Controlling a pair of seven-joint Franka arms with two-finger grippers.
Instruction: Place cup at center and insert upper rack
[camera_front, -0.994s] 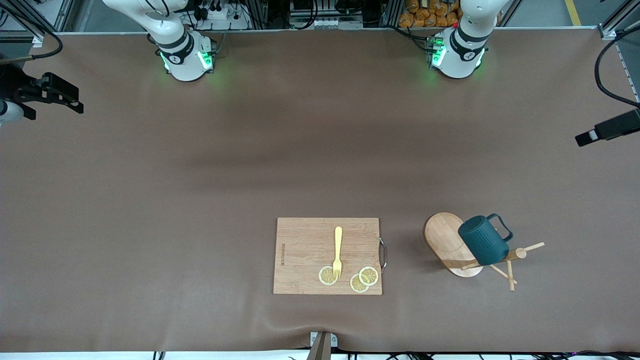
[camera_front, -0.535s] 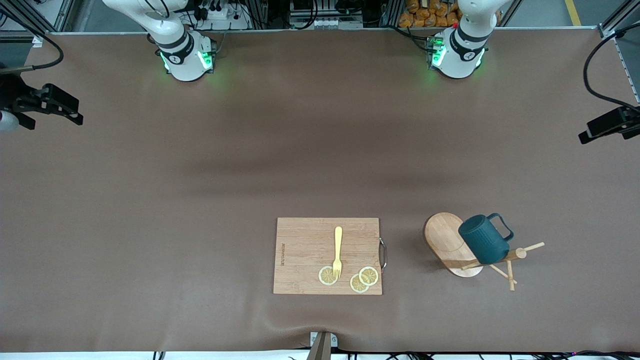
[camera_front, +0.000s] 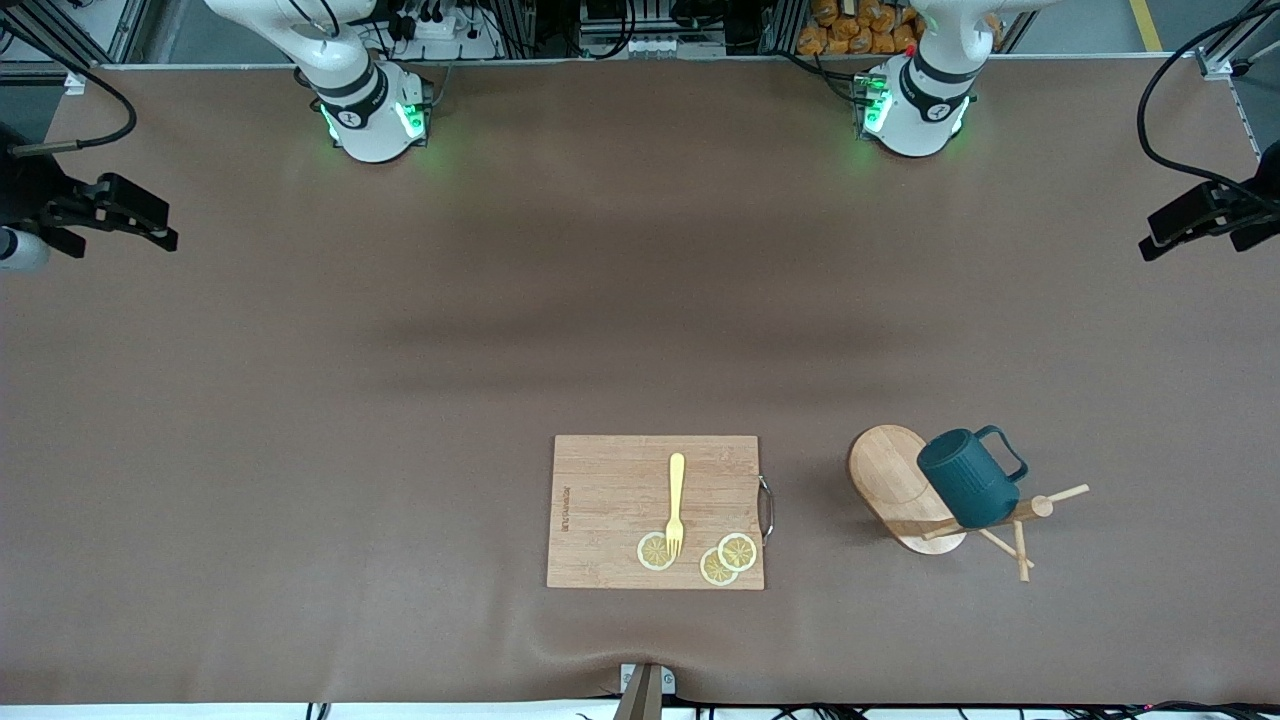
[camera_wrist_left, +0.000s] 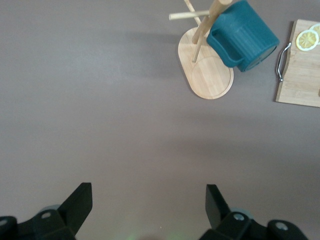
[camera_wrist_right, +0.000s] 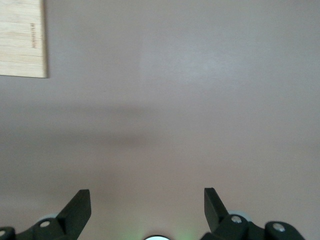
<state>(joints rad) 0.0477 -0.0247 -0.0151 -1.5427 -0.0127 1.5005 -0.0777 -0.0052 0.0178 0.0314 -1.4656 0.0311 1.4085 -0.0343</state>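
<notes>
We see the dark green cup (camera_front: 968, 478) hanging on the wooden rack (camera_front: 905, 487), beside the cutting board (camera_front: 655, 511). It has not moved. Our left gripper (camera_wrist_left: 147, 202) has swung a little at its table end; our right gripper (camera_wrist_right: 146, 202) waits. Both are spread wide, holding nothing.

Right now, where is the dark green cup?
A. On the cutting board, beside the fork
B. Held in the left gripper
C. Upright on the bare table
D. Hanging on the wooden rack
D: the cup hangs tilted on a peg of the rack, toward the left arm's end of the table, clear of the board.
</notes>
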